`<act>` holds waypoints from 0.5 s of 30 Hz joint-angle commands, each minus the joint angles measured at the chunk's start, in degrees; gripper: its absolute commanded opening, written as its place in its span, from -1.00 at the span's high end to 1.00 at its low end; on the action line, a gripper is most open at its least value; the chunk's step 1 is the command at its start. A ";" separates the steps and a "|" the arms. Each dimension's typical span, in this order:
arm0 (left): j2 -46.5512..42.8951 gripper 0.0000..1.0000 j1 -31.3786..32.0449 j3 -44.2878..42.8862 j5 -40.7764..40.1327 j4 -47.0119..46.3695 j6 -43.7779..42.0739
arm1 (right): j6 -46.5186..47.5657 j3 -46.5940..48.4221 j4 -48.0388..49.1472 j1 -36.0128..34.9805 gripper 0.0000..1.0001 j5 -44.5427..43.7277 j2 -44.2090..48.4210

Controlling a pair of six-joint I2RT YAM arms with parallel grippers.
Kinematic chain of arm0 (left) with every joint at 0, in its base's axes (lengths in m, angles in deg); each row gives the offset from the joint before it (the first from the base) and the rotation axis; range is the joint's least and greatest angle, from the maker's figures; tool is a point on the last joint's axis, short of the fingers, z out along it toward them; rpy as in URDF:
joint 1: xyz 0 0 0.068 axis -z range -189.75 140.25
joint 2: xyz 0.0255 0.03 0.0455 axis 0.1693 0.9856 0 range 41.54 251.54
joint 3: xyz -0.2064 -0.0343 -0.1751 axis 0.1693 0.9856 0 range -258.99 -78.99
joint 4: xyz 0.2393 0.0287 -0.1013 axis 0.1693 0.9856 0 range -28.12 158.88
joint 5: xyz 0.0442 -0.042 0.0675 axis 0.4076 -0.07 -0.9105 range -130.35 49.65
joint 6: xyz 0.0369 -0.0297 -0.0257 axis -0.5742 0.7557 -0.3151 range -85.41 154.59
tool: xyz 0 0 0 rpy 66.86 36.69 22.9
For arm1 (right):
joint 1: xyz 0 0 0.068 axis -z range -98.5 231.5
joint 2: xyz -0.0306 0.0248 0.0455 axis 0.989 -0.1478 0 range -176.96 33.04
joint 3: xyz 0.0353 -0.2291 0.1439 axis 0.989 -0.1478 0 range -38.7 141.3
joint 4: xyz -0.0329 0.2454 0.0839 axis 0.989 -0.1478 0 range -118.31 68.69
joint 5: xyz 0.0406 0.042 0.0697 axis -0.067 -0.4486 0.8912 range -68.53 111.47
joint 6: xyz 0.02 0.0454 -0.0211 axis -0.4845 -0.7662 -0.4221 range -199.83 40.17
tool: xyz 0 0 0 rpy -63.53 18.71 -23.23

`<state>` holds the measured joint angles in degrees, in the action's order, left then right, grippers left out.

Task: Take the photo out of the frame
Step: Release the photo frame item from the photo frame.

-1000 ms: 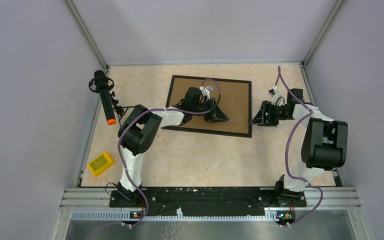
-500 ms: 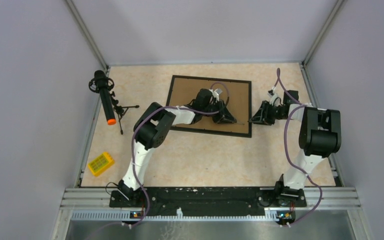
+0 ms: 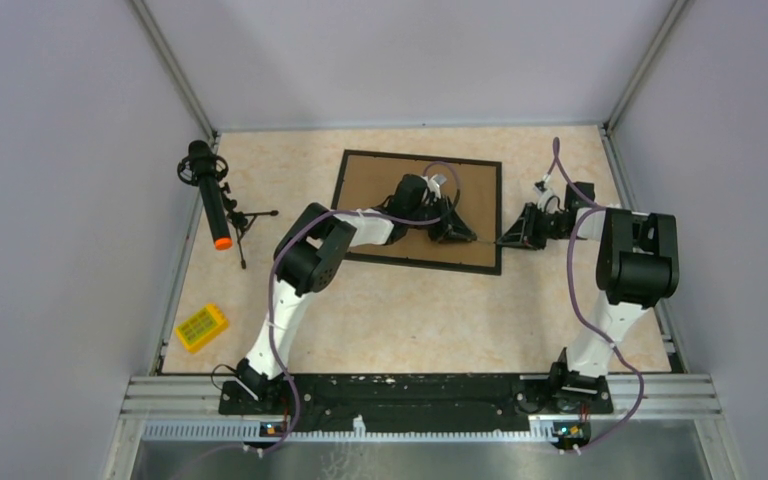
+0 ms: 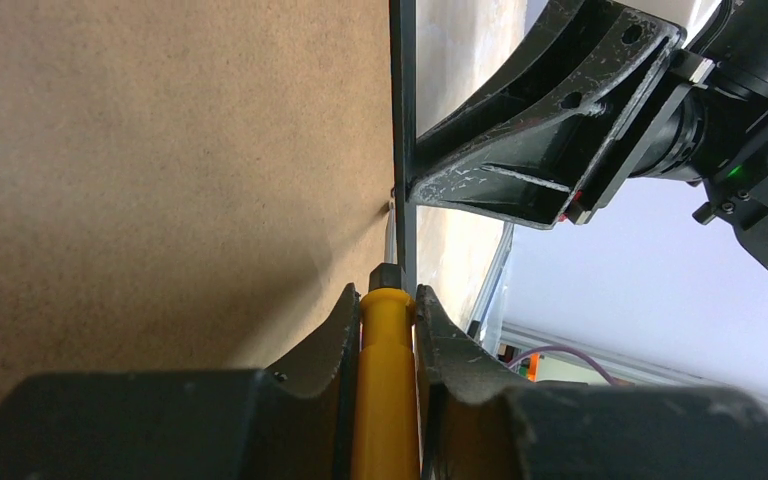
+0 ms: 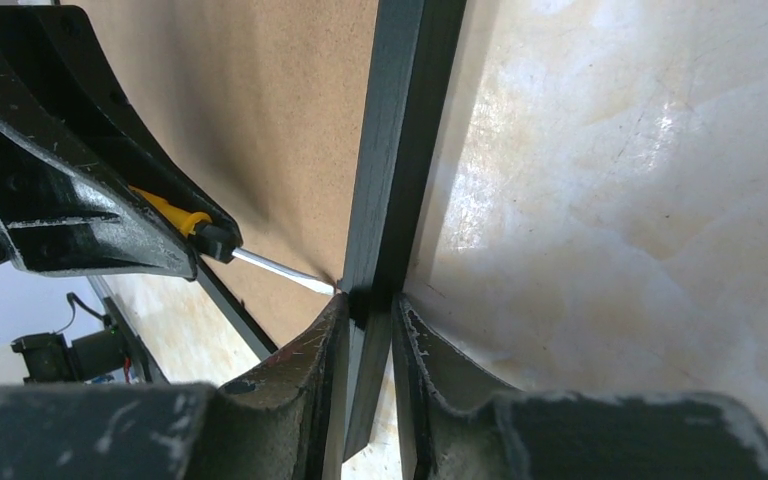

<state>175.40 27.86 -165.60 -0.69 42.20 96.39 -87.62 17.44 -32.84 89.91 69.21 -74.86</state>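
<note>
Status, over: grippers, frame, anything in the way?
Left gripper shut on yellow screwdriver, tip at inner right edge of frame. Right gripper shut on that border. Frame face down, backing board in, photo hidden.

No text, brand or number can be read anywhere; the dark marks on the yellow box [image 3: 201, 327], far left of the screwdriver [image 4: 387, 400], are too small.

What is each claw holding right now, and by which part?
The left claw grips a screwdriver by its yellow handle. The right claw pinches the frame by its thin black border.
</note>
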 commanded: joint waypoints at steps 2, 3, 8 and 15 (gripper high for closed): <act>2.15 1.00 0.27 -2.52 -0.48 0.65 -0.05 | 1.01 -0.07 -0.25 -1.28 0.63 -2.78 -3.13; 2.35 1.00 0.32 -2.66 -0.34 0.73 -0.05 | 0.90 -0.10 -0.26 -1.33 0.65 -2.63 -3.31; 3.18 1.00 0.84 -3.03 -0.23 0.86 0.32 | 0.72 -0.01 -0.29 -1.83 0.74 -2.58 -4.26; 4.47 1.00 1.83 -5.59 -0.02 2.03 0.55 | 0.40 0.14 -0.71 -3.40 1.00 -3.27 -5.60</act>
<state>177.61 27.86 -168.50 0.75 42.70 97.66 -88.67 18.12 -32.80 89.97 70.63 -76.24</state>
